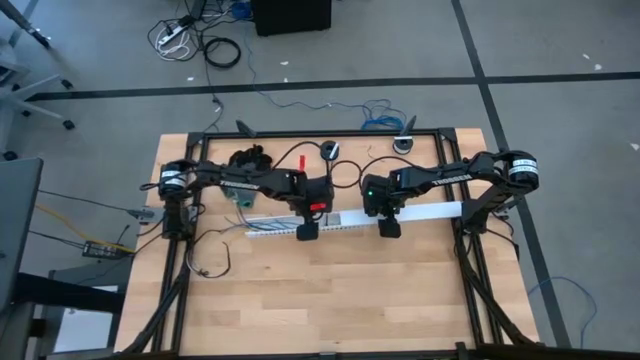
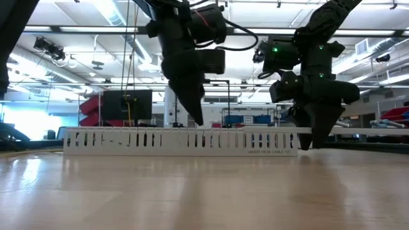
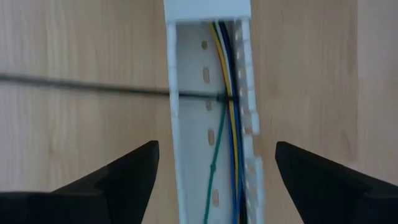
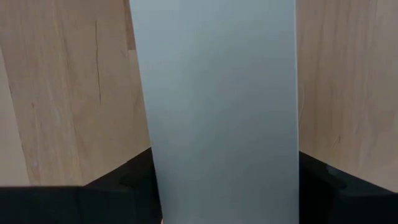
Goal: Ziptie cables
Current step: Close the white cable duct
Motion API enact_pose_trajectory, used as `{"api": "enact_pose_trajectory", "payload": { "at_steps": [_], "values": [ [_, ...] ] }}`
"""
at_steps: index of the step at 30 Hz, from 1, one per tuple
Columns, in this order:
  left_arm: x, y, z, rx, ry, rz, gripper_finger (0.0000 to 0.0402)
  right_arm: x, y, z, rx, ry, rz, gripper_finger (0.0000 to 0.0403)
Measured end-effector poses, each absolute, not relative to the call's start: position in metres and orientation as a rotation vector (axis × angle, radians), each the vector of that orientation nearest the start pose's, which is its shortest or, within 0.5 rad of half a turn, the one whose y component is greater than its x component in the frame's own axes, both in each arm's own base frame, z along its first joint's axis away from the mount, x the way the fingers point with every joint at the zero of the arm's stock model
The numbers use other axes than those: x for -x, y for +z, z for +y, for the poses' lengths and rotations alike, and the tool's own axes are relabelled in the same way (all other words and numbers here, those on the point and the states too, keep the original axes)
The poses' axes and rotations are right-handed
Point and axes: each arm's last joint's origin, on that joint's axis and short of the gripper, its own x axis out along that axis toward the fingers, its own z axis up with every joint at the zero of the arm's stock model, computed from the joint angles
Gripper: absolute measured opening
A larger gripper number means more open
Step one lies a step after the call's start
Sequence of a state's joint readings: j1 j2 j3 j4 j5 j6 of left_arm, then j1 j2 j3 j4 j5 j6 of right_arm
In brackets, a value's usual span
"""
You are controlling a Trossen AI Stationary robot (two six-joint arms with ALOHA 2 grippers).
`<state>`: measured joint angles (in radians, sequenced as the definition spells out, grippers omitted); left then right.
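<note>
Left end effector (image 3: 214, 180) hangs spread above the duct (image 3: 186, 112), cables (image 3: 231, 124) lying inside; right end effector (image 4: 224, 180) straddles the duct's cover (image 4: 214, 106).

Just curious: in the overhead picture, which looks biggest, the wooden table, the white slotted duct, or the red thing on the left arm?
1. Wooden table
2. White slotted duct
3. Red thing, by far the smallest

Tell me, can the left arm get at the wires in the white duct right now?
Probably yes. The left gripper hangs open astride the duct, whose top is uncovered there, so the wires lie bare between its fingers. The right gripper is farther along, over the covered end.
</note>
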<state>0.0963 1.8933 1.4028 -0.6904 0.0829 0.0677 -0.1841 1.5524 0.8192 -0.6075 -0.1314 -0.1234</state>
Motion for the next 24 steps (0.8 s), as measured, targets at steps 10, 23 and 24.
{"api": "enact_pose_trajectory", "payload": {
  "at_steps": [10, 23, 24],
  "values": [
    [-0.332, 0.214, 0.03, 0.153, 0.124, 1.102, 0.0317, -0.255, 0.154, -0.044, -0.099, 0.042, 1.323, 0.0243],
    [-0.308, 0.169, 0.016, 0.191, 0.165, 1.121, 0.0317, -0.256, 0.154, -0.046, -0.038, -0.028, 1.329, 0.0243],
    [-0.309, 0.168, 0.016, 0.187, 0.168, 1.124, 0.0317, -0.256, 0.154, -0.046, -0.038, -0.028, 1.329, 0.0243]
  ]
}}
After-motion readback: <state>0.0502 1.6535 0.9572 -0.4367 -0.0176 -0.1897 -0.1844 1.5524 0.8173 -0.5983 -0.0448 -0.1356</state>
